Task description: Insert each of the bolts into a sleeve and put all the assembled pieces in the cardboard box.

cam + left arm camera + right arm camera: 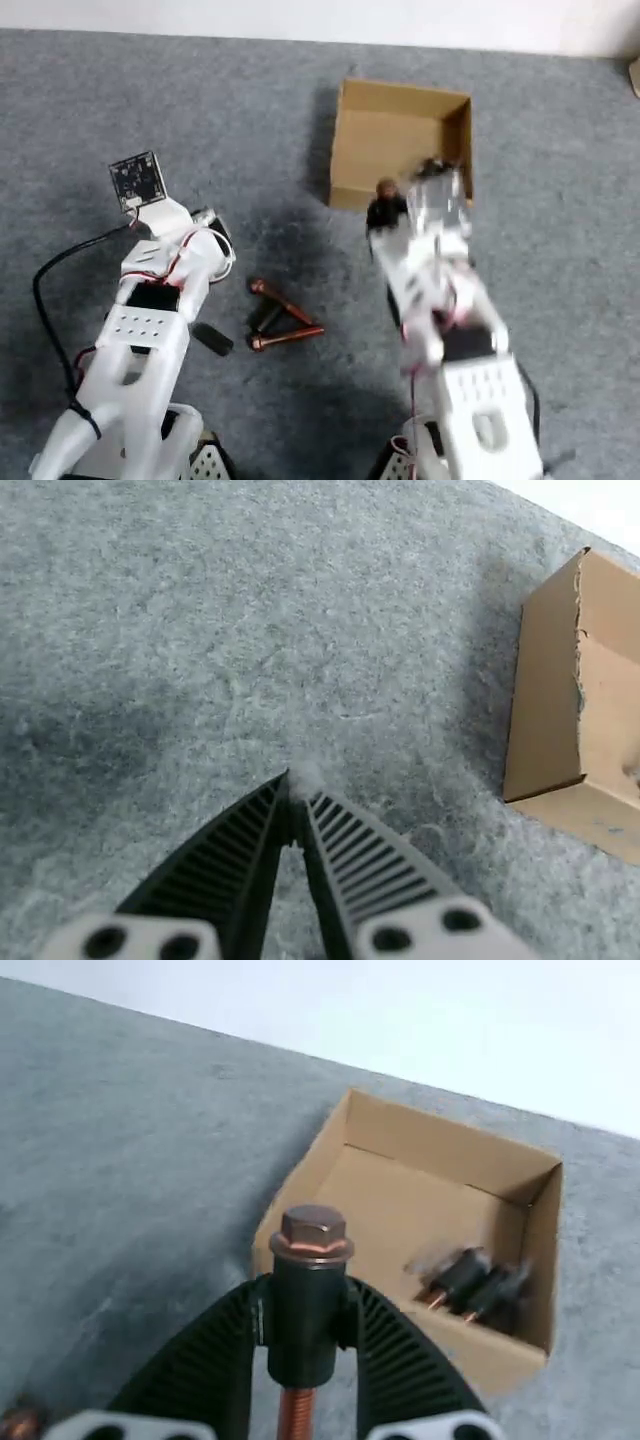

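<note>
Right gripper (305, 1305): pinching a black sleeve (304, 1325), held upright between both fingers. A copper bolt (313, 1232) is seated through the sleeve, with the hex head on top and the shank seen below.

In the high view this gripper (388, 208) is placed at the near wall of the cardboard box (390, 135), with the held piece just outside that wall.

Box contents: assembled pieces (475, 1282), black sleeves with copper ends, are seen lying side by side on the box floor near one corner.

Left gripper (293, 785): fingers pressed together with nothing between them, held low over bare grey desk (200, 630). The box (560, 680) is seen well off to its side.

On the desk between the two arms, two loose bolts (285, 335) are laid in a V with their ends near each other. A dark piece (265, 318), probably a sleeve, is lodged between them.
</note>
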Motion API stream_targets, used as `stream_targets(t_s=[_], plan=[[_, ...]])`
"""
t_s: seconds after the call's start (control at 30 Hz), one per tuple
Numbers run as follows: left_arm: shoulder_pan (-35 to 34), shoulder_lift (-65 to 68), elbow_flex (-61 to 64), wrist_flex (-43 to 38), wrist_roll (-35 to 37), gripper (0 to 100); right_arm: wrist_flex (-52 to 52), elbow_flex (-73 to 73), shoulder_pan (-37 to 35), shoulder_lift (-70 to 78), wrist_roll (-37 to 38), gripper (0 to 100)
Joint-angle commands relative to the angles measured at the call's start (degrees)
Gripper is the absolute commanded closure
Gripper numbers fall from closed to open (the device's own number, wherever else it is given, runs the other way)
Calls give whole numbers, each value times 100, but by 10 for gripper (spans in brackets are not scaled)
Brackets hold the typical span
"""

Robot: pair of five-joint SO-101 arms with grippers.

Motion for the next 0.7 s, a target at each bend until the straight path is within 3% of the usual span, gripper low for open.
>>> stream_targets(t_s=[0.0,0.23,0.67], plan=[[-31,-40,-224,-123,26,993,-198,-2457,338,2290,62,994],[-31,-13,-224,-123,26,993,1121,-6853,884,6229,53,994],[40,-13,-233,-123,18,993,4048,-13833,892,11996,53,994]])
